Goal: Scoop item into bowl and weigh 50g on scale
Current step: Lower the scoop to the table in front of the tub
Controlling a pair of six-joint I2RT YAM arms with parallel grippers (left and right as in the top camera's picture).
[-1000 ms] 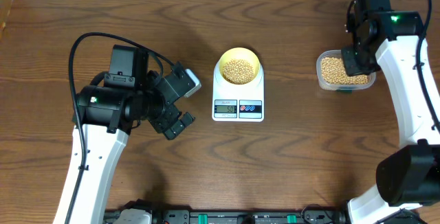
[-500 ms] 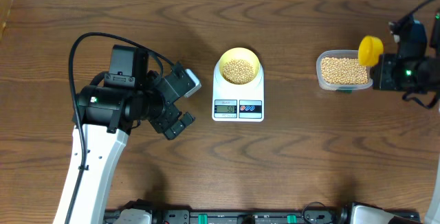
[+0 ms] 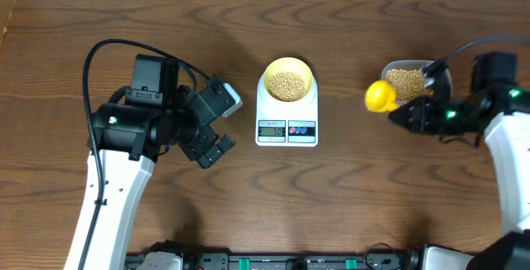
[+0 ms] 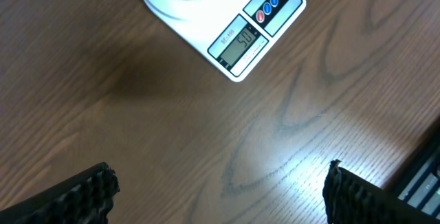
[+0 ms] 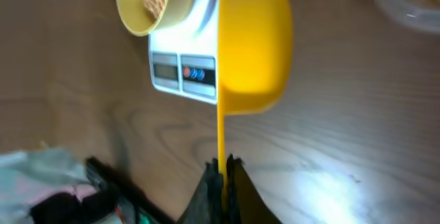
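The scale sits about midway between the left and right edges of the tabletop. The pale yellow bowl is centred on its platform, so the soybeans inside it count toward the reading. In the left wrist view the display appears to read 50, so the target weight looks to have been reached. The right claw is pinched tight on the thin handle of the yellow scoop, holding the cup out in the air between the scale and the clear plastic tub of soybeans near the right edge. The cup shows only its outside and is turned on edge, so I cannot tell whether it carries any beans. The left claw is spread wide and grips nothing. It waits just left of the scale, probably parked clear so that it neither touches the platform nor blocks the scoop's path.
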